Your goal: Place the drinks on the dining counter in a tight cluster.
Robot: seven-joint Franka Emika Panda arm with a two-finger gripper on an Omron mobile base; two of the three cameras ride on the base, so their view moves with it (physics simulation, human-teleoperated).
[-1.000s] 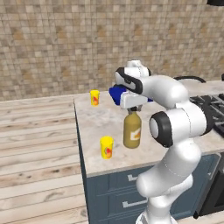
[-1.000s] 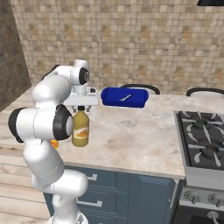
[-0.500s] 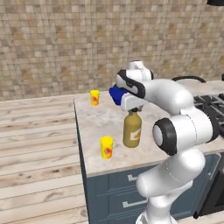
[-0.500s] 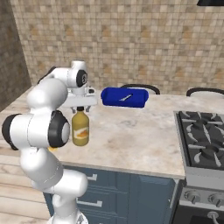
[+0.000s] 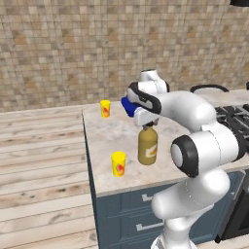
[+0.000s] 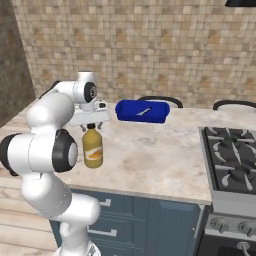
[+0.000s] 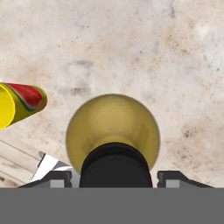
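On the dining counter (image 5: 107,138), near its front edge, the amber bottle (image 5: 147,146) stands upright w/ gripper (image 5: 148,122) right above its black cap (image 7: 114,165). Jaws partly open either side of the cap; can't tell if they touch it. Blue bag (image 6: 142,110) lies behind; yellow cup (image 5: 118,163) sits just beside bottle

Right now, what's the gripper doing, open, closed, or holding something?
Gripper: directly above the amber bottle's black cap; jaws' state cannot be told.
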